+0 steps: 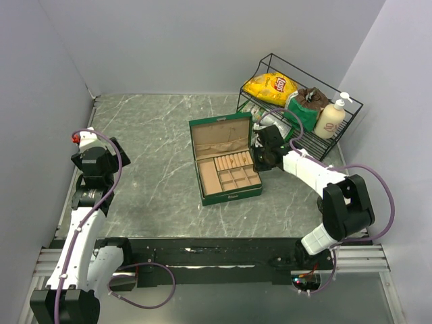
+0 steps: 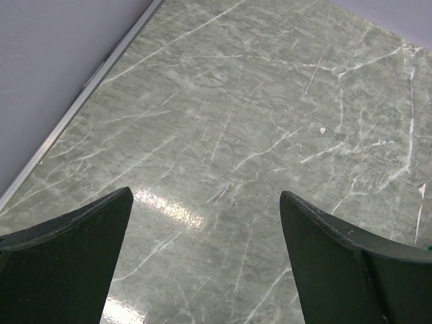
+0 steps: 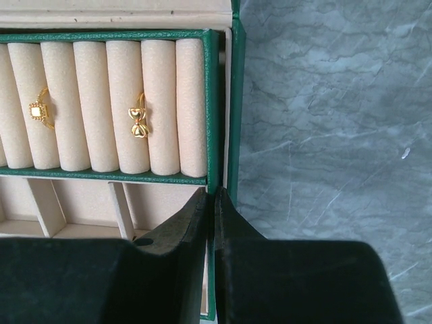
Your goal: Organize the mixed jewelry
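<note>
An open green jewelry box (image 1: 226, 162) with tan compartments stands in the middle of the marble table. In the right wrist view its row of cream ring rolls (image 3: 158, 101) holds two small gold rings of the mixed jewelry. One has a square top (image 3: 37, 111), the other a heart-and-bow top (image 3: 138, 123). My right gripper (image 3: 211, 191) is shut on the right wall of the box's inner tray (image 3: 233, 101), with the wall between its fingers; in the top view it (image 1: 260, 158) sits at the box's right side. My left gripper (image 2: 206, 196) is wide open over bare marble, far left (image 1: 108, 158).
A black wire basket (image 1: 317, 79) stands at the back right, holding a yellow chips bag (image 1: 273, 86), a lotion pump bottle (image 1: 331, 118) and other packets. Grey walls close in the table on the left, back and right. The box lid stands raised behind the compartments.
</note>
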Robot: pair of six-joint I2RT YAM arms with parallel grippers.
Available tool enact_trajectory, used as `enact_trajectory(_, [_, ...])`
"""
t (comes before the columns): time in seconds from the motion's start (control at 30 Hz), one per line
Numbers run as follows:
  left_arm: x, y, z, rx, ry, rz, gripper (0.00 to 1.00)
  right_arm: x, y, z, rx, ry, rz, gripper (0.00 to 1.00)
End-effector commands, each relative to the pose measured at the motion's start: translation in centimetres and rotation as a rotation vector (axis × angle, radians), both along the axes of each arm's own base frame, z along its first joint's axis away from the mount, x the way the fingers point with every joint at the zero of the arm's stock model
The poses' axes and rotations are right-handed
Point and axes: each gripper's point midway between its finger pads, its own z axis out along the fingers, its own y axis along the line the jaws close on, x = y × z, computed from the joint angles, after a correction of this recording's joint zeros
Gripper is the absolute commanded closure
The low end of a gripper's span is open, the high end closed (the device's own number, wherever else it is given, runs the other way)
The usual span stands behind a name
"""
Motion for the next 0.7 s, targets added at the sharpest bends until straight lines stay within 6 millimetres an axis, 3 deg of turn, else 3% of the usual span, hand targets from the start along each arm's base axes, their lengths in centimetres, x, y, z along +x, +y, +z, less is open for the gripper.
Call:
enact_trajectory(0.0, [0.5,0.0,1.4,0.012,-0.046,-0.009,0.04,2.6,1.0,2.4,0.054,-0.078,-0.033,1.0])
enact_trajectory(0.67, [0.6,-0.2,1.2,0.01,-0.041,-0.02,0.04,1.7,-0.2,0.7,-0.009,-0.038,-0.042,1.0])
